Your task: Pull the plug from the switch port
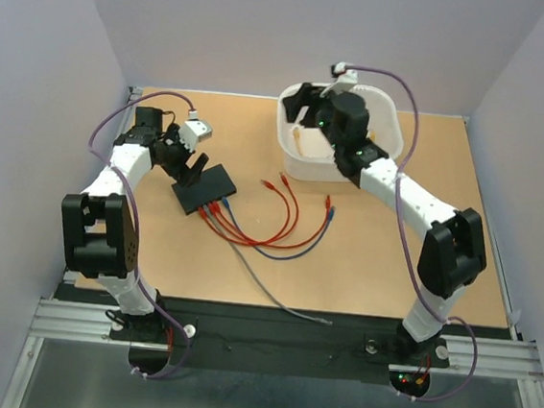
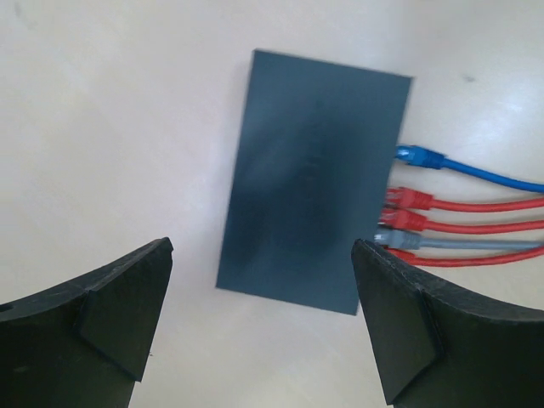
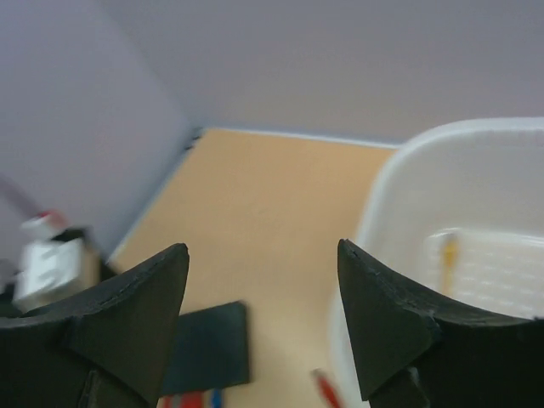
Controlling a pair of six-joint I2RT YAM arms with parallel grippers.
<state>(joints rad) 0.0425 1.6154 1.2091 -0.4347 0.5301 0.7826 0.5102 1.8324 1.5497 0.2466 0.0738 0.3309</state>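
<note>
The switch (image 1: 206,189) is a flat matte-black box lying left of the table's middle. It also shows in the left wrist view (image 2: 314,221) and the right wrist view (image 3: 208,344). Along one long edge it has a blue plug (image 2: 418,155), red plugs (image 2: 408,198) and a grey plug (image 2: 395,238) in its ports. Their cables (image 1: 259,241) run over the table. My left gripper (image 1: 194,166) (image 2: 262,255) is open and empty, just above the switch's side away from the ports. My right gripper (image 1: 305,109) (image 3: 263,251) is open and empty over the white tub's left rim.
The white tub (image 1: 389,114) (image 3: 408,187) stands at the back right with a yellow piece (image 3: 449,251) inside. Loose red cable ends (image 1: 328,205) lie between the switch and the tub. A grey cable end (image 1: 323,320) lies at the front edge.
</note>
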